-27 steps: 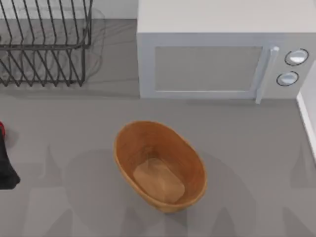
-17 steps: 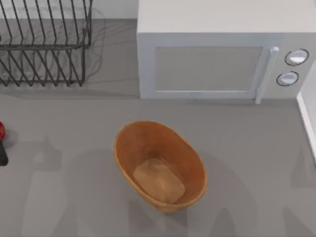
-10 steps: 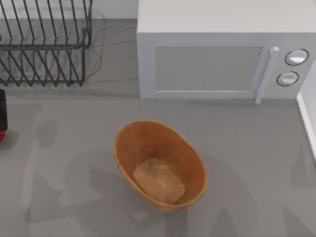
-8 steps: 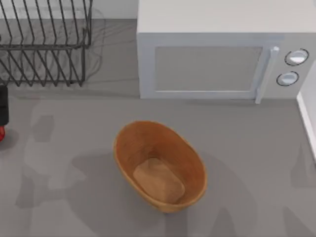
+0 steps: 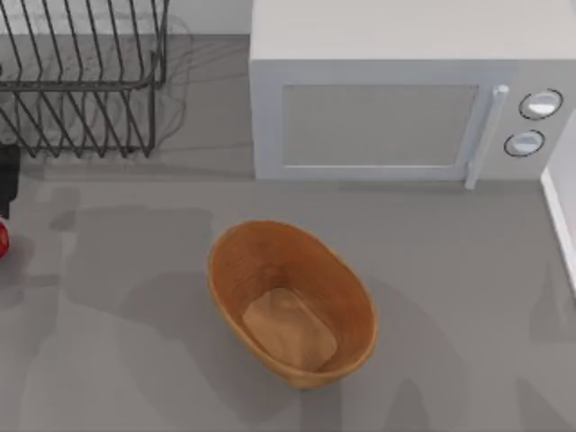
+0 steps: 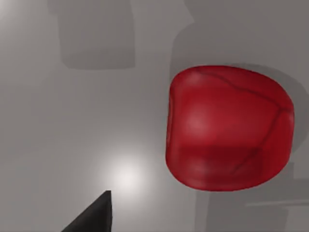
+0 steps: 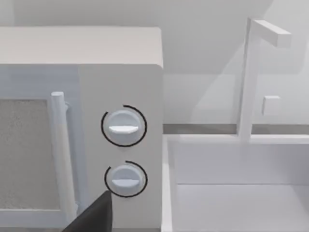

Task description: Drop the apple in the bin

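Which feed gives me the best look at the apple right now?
The left wrist view: the apple sits large and whole on the grey table. The top view catches a red sliver of it at the table's left edge. The right wrist view faces the microwave.

Kitchen counter: microwave (image 5: 409, 90), wire rack (image 5: 81, 76), sink (image 7: 241, 183).

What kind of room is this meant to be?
Most likely a kitchen counter, in a rendered simulation. A microwave stands at the back beside a black wire dish rack, and the right wrist view shows a white sink with a tap.
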Available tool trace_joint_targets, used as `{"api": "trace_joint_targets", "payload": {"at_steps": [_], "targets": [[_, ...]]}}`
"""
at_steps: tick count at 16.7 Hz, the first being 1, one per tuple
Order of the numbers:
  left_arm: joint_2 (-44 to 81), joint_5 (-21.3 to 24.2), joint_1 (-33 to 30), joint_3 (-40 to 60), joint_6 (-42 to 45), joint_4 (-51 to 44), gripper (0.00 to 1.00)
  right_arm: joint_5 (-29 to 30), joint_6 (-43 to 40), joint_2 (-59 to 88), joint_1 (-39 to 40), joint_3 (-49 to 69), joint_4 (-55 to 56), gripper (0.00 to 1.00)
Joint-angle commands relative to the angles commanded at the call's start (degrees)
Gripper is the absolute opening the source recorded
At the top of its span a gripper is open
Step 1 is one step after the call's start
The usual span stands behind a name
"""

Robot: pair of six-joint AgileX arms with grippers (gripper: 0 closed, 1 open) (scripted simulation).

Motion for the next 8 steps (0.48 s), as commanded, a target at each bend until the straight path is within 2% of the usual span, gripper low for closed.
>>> {"api": "trace_joint_targets", "payload": {"at_steps": [8], "targets": [[3.44, 0.00, 0.12, 3.05, 0.12, -1.64, 1.00, 0.00, 0.00, 0.00, 0.00, 0.00, 0.00, 1.00]]}}
